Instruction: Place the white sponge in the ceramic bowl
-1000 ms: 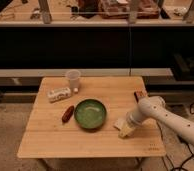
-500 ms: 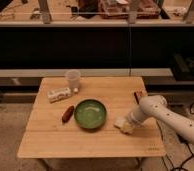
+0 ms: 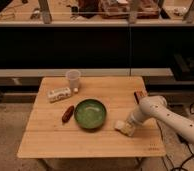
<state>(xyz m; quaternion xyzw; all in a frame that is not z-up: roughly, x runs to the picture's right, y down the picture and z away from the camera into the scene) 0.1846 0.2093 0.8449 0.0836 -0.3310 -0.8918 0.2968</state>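
Small off-white square sponge (image 3: 122,126) lies on wooden table (image 3: 50,142), just right of glossy green ceramic bowl (image 3: 90,113); white arm's gripper (image 3: 127,125) sits at sponge, grip state cannot be told

White sponge (image 3: 123,126) at gripper (image 3: 127,126), beside glossy green ceramic bowl (image 3: 90,113).

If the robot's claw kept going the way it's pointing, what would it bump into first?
The claw points down and left, at the white sponge right at its tip. So it would likely meet the sponge first, then the wooden table below. The ceramic bowl sits just beyond; depth is hard to judge.
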